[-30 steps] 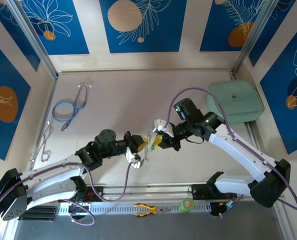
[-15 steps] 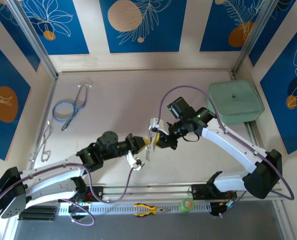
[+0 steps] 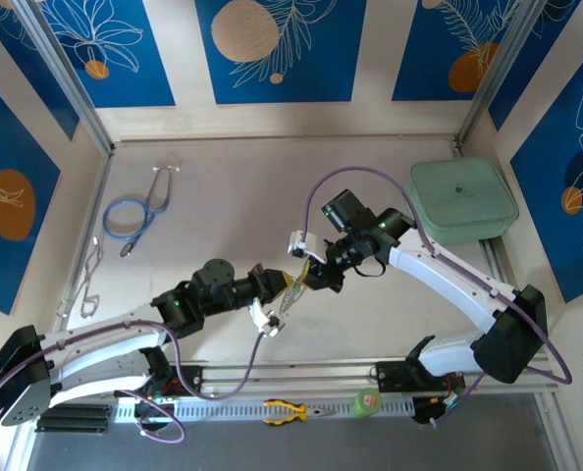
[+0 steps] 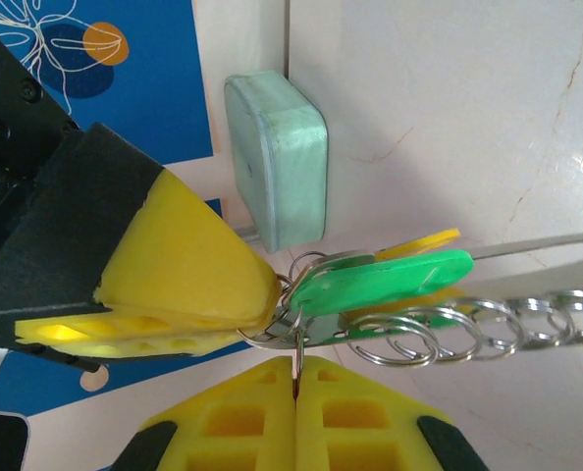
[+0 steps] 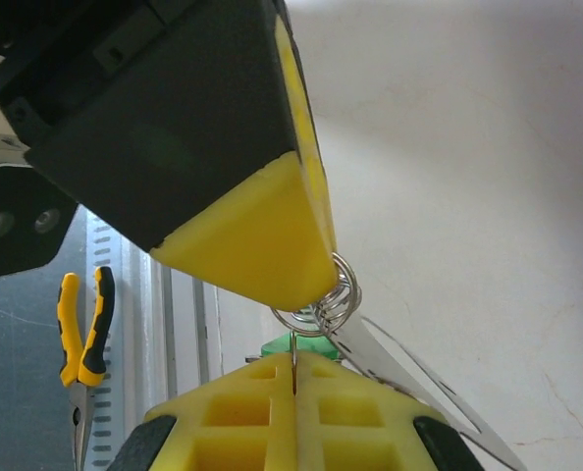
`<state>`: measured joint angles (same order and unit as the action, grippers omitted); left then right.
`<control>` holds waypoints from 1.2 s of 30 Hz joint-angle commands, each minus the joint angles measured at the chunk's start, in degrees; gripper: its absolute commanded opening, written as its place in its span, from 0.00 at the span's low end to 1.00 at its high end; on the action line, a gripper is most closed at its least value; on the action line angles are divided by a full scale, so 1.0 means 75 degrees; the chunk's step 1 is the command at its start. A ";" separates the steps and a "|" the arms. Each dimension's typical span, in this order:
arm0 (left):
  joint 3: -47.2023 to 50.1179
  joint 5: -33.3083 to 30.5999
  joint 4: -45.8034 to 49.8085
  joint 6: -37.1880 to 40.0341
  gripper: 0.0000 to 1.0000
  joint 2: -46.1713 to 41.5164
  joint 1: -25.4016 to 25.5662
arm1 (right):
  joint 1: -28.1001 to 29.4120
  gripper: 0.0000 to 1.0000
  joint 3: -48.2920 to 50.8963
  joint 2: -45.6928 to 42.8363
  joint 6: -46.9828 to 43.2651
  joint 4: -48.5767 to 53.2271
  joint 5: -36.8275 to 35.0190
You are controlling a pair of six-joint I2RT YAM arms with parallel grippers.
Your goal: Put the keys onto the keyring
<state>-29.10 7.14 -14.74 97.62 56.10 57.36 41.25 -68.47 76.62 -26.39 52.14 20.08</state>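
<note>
At 6 o'clock, the left hand [image 4: 296,371] presses its yellow pads together on a thin wire ring of the keyring [image 4: 439,332], whose silver rings trail toward 3 o'clock. From 9 o'clock the right hand [image 4: 247,299] pokes its yellow tip into the same cluster. A green-headed key [image 4: 380,285] lies at centre, with a yellow-headed key [image 4: 424,242] just behind it. A pale green box [image 4: 277,162] stands on the cream counter [image 4: 468,108] at 12 o'clock.

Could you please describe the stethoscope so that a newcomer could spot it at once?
Start at the far left corner of the table. The stethoscope lies there, just beyond the silver wire clips; its looped blue tubing sets it apart from them.
</note>
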 commanded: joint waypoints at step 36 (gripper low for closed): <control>-0.0289 0.0743 -0.0916 -0.1301 0.00 0.0197 0.0161 | 0.0261 0.00 -0.0340 0.0399 0.0599 -0.0453 -0.1088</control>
<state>-29.47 6.98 -14.79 90.24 57.76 57.56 42.68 -69.34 78.76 -22.83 51.92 13.56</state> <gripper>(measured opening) 0.064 0.050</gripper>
